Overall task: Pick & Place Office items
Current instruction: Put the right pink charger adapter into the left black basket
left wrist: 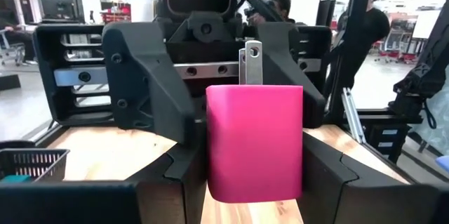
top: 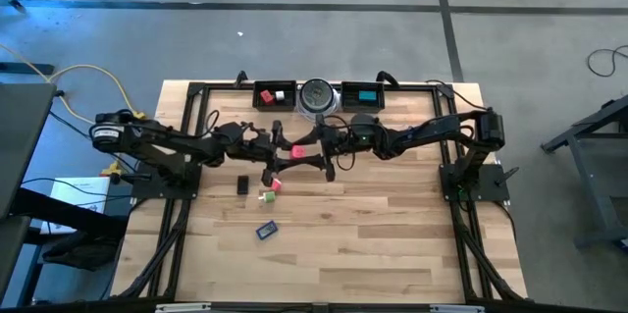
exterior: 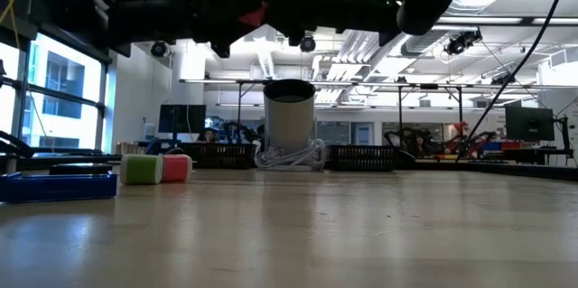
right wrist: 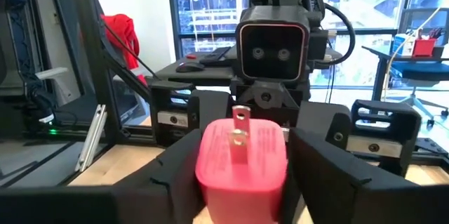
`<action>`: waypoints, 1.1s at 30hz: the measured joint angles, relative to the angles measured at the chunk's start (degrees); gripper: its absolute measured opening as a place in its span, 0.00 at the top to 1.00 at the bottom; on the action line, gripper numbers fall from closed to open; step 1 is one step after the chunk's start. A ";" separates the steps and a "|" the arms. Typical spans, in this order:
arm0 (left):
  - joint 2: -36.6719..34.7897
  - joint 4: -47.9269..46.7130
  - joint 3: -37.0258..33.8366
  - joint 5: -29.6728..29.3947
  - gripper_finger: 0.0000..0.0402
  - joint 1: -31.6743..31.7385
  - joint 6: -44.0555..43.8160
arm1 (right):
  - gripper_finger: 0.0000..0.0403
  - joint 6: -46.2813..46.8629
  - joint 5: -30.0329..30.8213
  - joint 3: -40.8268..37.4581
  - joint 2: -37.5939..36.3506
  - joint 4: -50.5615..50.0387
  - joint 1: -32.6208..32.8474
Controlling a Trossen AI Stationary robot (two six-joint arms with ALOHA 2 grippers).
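- Jaws of left gripper (left wrist: 254, 182) and right gripper (right wrist: 242, 182) both clamp one pink block (top: 296, 152), mid-air over counter (top: 392, 244).
- Green cube (top: 265, 196), black bar (top: 242, 185) lie just below; front half open.

Both tools (top: 297, 152) raised — face to face

Open tabletop (top: 373, 244) beneath raised arms
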 joint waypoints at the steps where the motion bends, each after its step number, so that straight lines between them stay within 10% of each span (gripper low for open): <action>1: 0.42 -0.04 0.22 0.04 0.62 0.00 -0.05 | 0.54 -0.07 0.06 0.00 0.00 -0.44 0.00; 33: 1.77 -3.52 1.05 -1.84 0.51 0.98 -4.96 | 0.64 0.03 -1.63 0.11 -0.02 -7.21 -1.25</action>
